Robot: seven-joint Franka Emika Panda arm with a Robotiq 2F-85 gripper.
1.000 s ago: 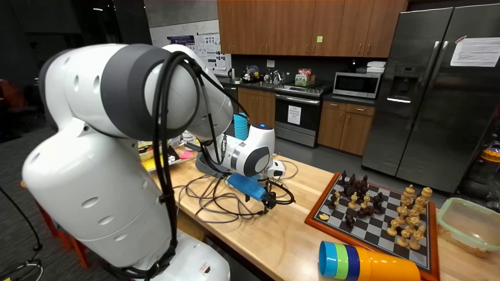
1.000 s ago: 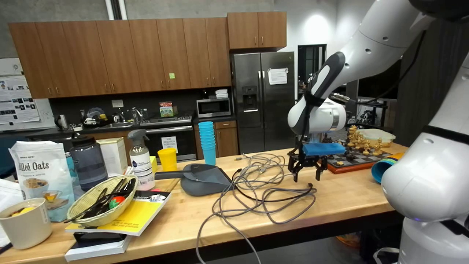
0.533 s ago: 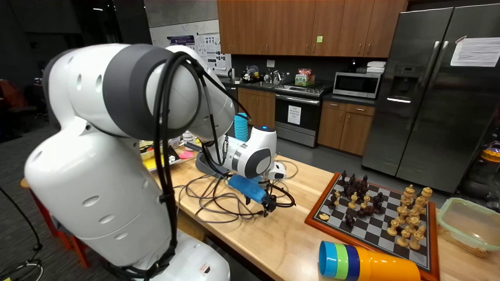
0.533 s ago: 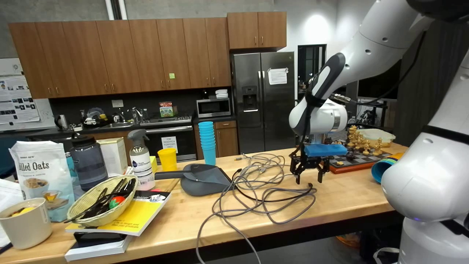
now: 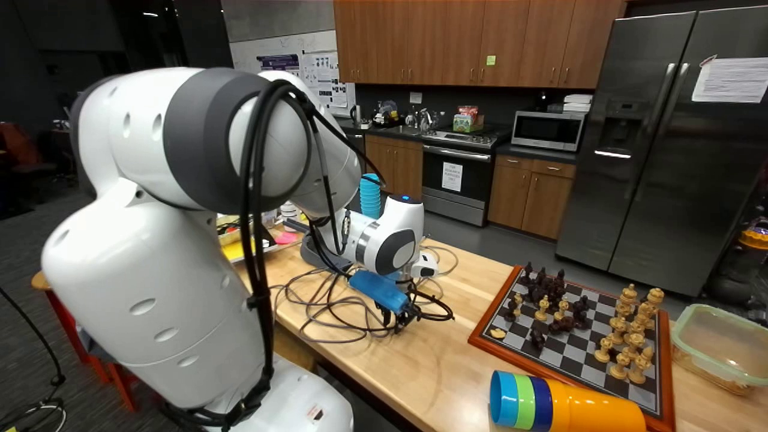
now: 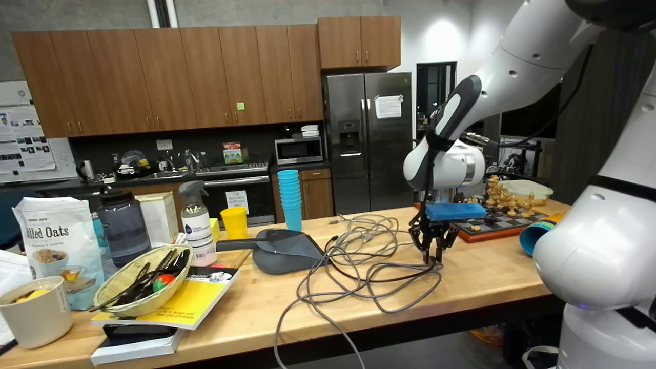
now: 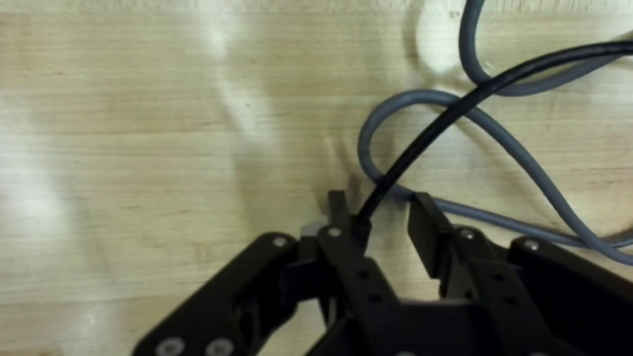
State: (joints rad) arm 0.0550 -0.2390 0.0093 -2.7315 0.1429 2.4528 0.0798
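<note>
Slim black cable [image 7: 445, 118], thick end pointing in between the half-spread fingers of the black jointed pincer [image 7: 380, 210]! Its length curves up-right in the wrist view, over a looped grey cord [image 7: 524, 157]. White arm [image 6: 517, 77] bent, pincer straight down; pale wooden tabletop [image 7: 148, 163] stretches to its left there.

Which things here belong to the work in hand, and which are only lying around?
In the work:
gripper, partly open
black cable, end at the jaws
gray cable beneath, perhaps

Lying around:
chessboard
dustpan
spray bottle
yellow cup
oats bag
</note>
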